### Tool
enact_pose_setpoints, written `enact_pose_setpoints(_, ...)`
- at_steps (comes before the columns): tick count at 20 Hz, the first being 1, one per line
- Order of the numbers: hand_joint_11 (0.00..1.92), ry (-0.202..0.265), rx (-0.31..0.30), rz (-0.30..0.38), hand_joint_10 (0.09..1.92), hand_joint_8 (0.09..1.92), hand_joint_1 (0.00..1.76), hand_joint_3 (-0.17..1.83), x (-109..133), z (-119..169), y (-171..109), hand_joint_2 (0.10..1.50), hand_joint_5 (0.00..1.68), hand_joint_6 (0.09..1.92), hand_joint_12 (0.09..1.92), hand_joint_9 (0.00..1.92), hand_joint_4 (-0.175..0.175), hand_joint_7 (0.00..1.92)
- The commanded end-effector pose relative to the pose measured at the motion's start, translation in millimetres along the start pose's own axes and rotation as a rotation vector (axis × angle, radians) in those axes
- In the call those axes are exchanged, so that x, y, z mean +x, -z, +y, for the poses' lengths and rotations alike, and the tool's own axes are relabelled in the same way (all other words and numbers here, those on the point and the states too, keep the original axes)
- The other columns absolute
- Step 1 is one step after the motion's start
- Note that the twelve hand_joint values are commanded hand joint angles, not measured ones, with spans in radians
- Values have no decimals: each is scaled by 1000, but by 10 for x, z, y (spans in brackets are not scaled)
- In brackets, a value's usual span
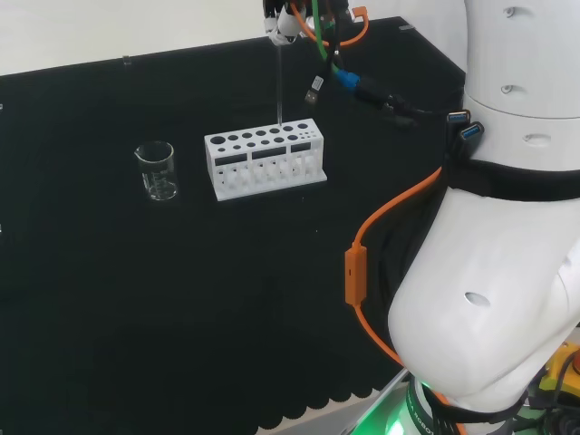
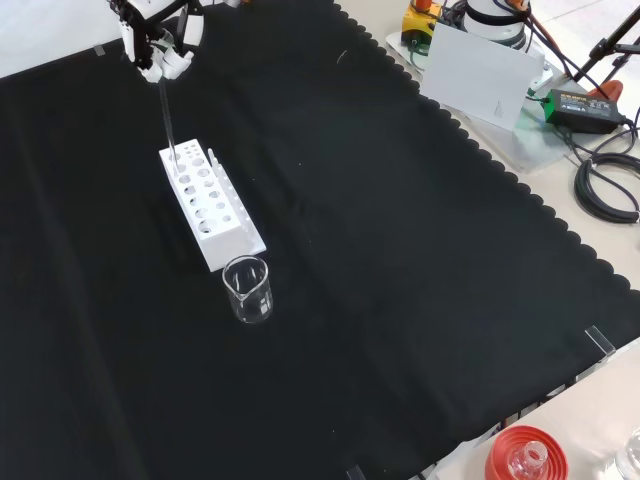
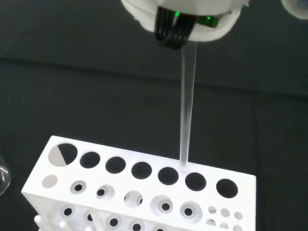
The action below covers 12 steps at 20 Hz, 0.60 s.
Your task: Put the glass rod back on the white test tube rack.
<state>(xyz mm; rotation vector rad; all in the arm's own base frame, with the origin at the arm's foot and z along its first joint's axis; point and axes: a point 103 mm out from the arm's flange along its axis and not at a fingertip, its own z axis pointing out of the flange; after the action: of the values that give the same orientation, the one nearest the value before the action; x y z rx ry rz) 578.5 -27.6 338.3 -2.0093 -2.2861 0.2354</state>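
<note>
The hand (image 2: 158, 45) pinches the top of the rod (image 2: 166, 115), holding it upright so it can go straight down into a hole. Its lower tip sits at the top of the rack (image 2: 212, 205), between the second and third holes from the right end of the back row.

In the head view the hand (image 1: 283, 23) sits above the far right part of the test tube rack (image 1: 264, 161), and the glass rod (image 1: 278, 82) hangs straight down from its fingers, its lower tip meeting the rack's top face among the holes near the right end. The beaker (image 1: 157, 170) stands on the cloth (image 1: 181, 299) left of the rack and well left of the fingers. In the front view the rack lies below the fingers, the beaker just beyond its near end.
</note>
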Motion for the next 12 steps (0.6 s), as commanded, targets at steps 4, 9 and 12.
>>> enact_pose_setpoints(4,1583,-12,-1,9,267,753,1322,529,-69,-12,2,740,1162,562,692,1834,-175,1340)
enact_pose_setpoints(9,1583,-18,-17,44,267,753,1322,528,-282,-129,-18,741,1162,562,692,1834,-175,1340)
enact_pose_setpoints(12,1583,-29,-8,20,267,753,1322,528,-284,-133,-14,740,1162,562,691,1834,-175,1340)
